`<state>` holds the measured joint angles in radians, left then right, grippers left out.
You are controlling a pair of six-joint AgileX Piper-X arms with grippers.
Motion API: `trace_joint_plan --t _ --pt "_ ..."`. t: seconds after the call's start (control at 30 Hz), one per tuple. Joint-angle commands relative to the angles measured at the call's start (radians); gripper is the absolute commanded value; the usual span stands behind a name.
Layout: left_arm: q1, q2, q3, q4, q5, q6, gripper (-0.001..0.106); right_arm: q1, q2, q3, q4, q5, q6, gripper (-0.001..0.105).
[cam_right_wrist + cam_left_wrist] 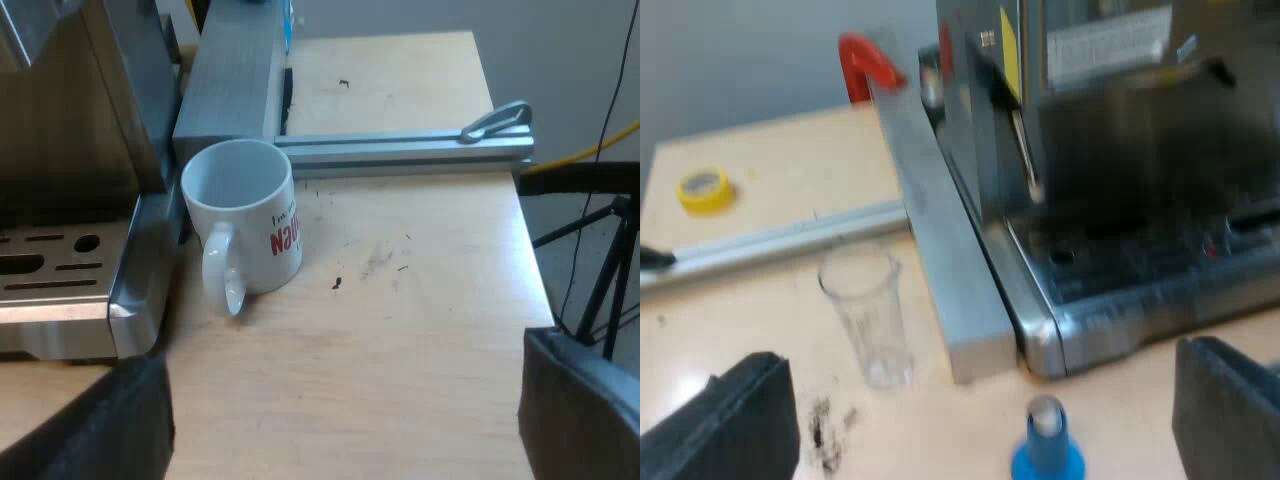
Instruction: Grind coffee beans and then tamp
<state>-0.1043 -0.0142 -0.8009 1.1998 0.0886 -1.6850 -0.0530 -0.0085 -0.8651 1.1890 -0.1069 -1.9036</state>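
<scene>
1. Left wrist view: the left gripper (980, 430) is spread wide and grasps nothing. The blue tamper (1047, 450) stands just before the espresso machine (1110, 180), and the measuring glass (868, 315) is upright near it.
2. The right gripper (345, 420) also gapes empty. The white mug (245, 225) beside the machine bears red lettering I cannot read.

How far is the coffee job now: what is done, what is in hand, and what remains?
Done: nothing that I can see; the blue tamper stands free on the table and the measuring glass is empty. In hand: nothing; the left gripper is open near the tamper, the right gripper open near the mug beside the espresso machine. Remaining: grinding and tamping.
</scene>
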Motion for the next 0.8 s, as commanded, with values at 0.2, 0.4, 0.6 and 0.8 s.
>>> trace_joint_plan --t 0.2,0.4,0.6,0.8 --pt "-0.002 -0.138 0.133 -0.242 -0.011 0.0 0.077 -0.001 -0.042 0.099 -0.14 -0.002 -0.001 0.072" --pt "-0.002 -0.136 0.224 -0.23 -0.002 -0.029 0.077 -0.001 -0.042 0.22 -0.16 -0.002 -0.001 0.072" --pt "-0.002 -0.136 0.279 -0.224 -0.003 -0.039 0.077 -0.001 -0.042 0.312 -0.16 -0.002 -0.001 0.072" --pt "-0.002 -0.136 0.308 -0.223 -0.003 -0.039 0.077 -0.001 -0.042 0.342 -0.167 -0.002 -0.001 0.072"
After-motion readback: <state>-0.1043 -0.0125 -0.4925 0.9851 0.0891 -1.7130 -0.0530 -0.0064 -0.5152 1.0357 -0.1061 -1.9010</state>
